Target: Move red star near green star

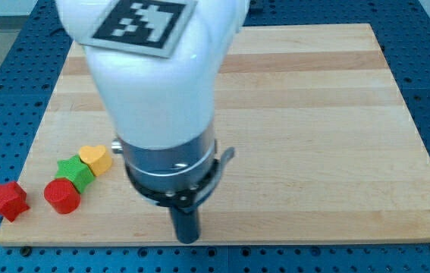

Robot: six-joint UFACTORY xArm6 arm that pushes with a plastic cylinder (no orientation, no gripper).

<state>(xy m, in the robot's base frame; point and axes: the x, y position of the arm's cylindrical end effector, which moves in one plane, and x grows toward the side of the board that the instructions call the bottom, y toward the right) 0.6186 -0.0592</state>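
Red star [7, 200] on board's left edge, green star [75, 172] near

black-and-white fiducial marker [139, 23] atop arm [154, 83], no readable text

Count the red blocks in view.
2. The red star sits on the board's left edge near the bottom-left corner; a red round-ish block sits just right of it, touching the green star. The arm may hide others.

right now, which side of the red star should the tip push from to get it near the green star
Push the red star on its left face, driving toward the view's right and slightly up: the green star lies that way. The red cylinder sits between them. My tip is far right.
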